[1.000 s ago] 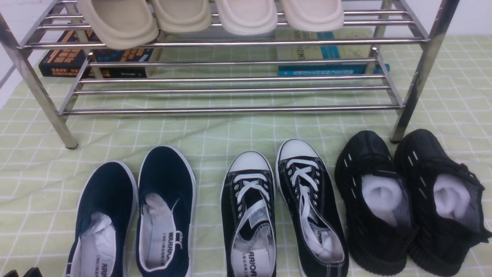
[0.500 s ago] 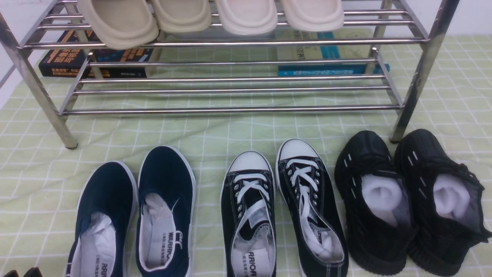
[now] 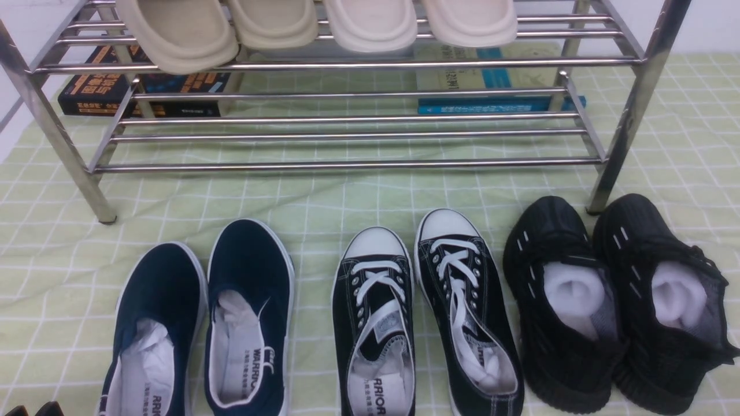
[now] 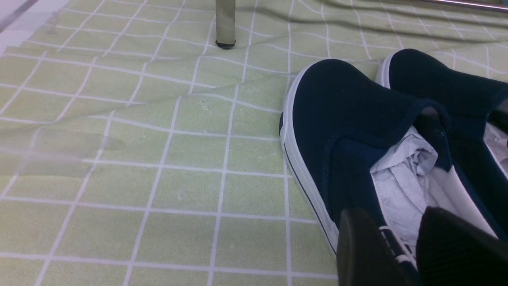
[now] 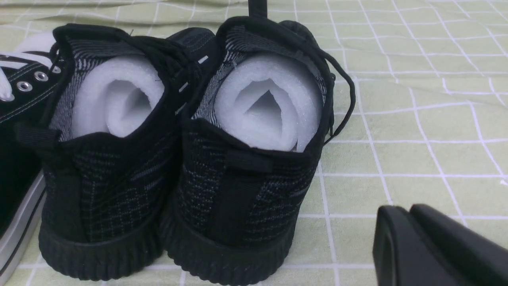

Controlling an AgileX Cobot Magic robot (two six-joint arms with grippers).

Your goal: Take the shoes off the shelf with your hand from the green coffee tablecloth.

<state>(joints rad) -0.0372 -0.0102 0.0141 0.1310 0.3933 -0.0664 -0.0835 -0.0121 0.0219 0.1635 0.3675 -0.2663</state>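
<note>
A pale yellow-green tablecloth with white grid lines covers the desk, rumpled into soft folds; a white wall shows behind. The shiny steel-tube shelf stands on it, beige slippers on its upper tier, books lying behind. In front, from the left: navy slip-ons, black canvas sneakers with white laces, then the all-black knit shoes side by side by the shelf's right leg. The left hand, fingers spread, hovers over a slip-on. The right hand, fingers nearly together and empty, sits behind the black heels.

The green coffee tablecloth carries the shelf and three shoe pairs.
</note>
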